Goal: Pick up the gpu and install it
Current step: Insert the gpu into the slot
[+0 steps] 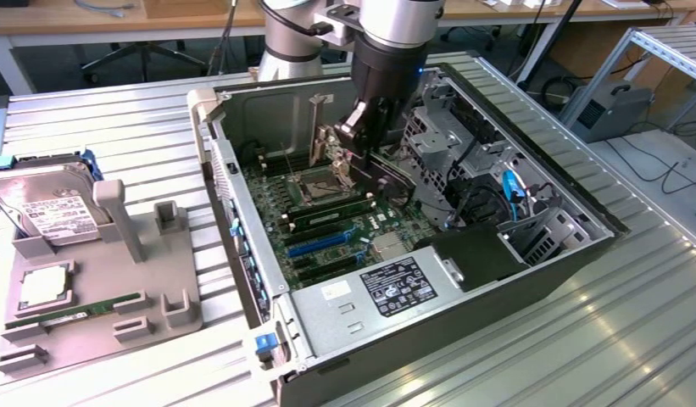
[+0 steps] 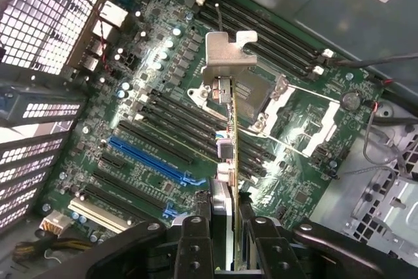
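My gripper [image 2: 225,217] is shut on the gpu [image 2: 228,136], a thin dark card seen edge-on between the two black fingers [image 2: 194,236]. Its silvery end bracket [image 2: 225,57] points away from the wrist, toward the motherboard [image 2: 294,181]. In the exterior view the gripper [image 1: 359,148] hangs inside the open computer case [image 1: 529,280], with the gpu [image 1: 381,175] held just above the processor socket area. The blue expansion slot [image 2: 153,158] lies beside the card on the board, apart from it.
A grey holder tray [image 1: 155,318] on the exterior view's left carries a silver hard drive [image 1: 48,212] and a green memory stick [image 1: 93,307]. Drive cages [image 1: 438,144], cables [image 1: 512,191] and the power supply [image 1: 381,292] crowd the case around the board.
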You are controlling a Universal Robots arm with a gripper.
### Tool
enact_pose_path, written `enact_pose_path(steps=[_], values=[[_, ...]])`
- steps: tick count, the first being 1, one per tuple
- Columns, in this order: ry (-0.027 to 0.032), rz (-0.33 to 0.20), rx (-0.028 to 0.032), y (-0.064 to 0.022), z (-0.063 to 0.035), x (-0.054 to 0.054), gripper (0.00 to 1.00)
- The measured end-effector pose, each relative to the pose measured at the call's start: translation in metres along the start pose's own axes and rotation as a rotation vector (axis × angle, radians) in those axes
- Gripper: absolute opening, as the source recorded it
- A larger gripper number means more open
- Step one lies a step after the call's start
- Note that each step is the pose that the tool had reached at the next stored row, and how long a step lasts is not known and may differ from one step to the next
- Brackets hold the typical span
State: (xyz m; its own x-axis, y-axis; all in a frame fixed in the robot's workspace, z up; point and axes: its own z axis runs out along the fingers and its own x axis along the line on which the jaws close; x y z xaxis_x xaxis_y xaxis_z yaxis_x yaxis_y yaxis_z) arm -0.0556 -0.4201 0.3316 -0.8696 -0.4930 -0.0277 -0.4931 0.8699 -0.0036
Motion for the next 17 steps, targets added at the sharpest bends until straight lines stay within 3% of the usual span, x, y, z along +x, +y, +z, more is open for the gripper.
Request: enact_pose_path(steps=[17], values=[[-0.0007,-0.174,-0.0048,0.0000,0.0000,0.0000,0.27]])
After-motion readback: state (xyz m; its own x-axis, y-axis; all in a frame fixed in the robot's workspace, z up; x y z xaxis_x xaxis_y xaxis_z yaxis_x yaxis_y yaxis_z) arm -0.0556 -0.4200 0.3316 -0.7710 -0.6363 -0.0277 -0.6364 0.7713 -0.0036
